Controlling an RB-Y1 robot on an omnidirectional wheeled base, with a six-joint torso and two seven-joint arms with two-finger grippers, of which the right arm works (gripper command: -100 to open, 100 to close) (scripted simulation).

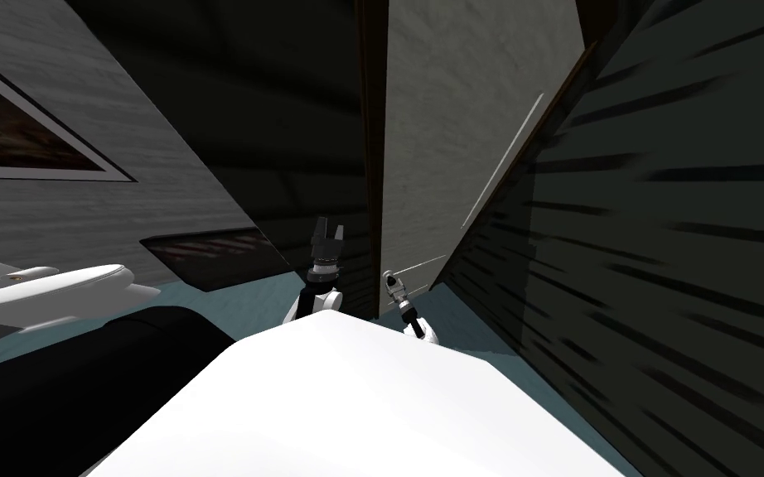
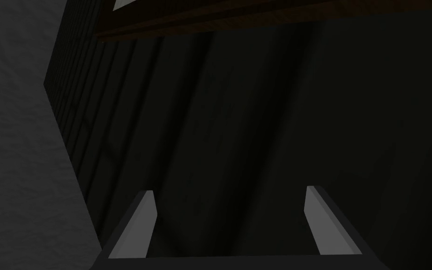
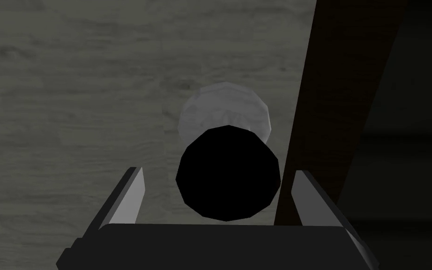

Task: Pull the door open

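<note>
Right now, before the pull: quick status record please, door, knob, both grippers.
door: grey, wood-grained
knob: black, round, on a pale grey base
right gripper: open, straddling knob, gaps on both sides
left gripper: open, empty, facing a dark surface
grasp: not yet closed

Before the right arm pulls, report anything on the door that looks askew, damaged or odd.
Nothing stands out. The round black knob sits intact on the grey wood-grain door, untouched between the fingers of the open right gripper. The head view's slant is the camera's.
</note>
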